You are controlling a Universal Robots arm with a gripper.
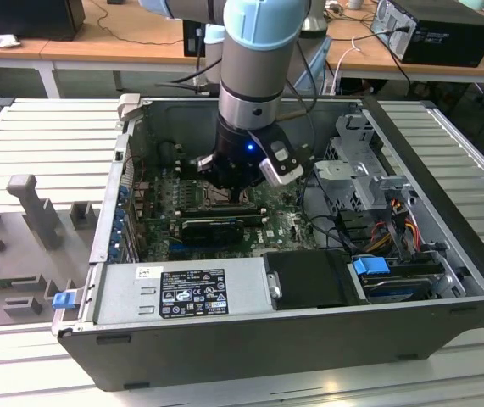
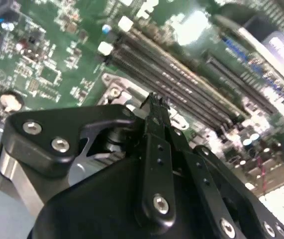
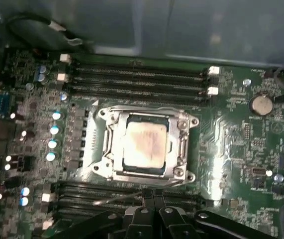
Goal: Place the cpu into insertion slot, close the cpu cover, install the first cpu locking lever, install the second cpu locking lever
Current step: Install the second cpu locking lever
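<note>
Cpu seated in slot, cover down flat around it. Claw hovers just beside the cover's near edge, over the memory slots, not touching the cpu. Fingers pressed together, holding nothing. Arm inside the open case.

the cpu shows a pale silvery-tan face inside the shiny silver cpu cover. the circuit board is green, speckled with small silver parts. the gripper is black with silver screws. the computer case is dark grey.
</note>
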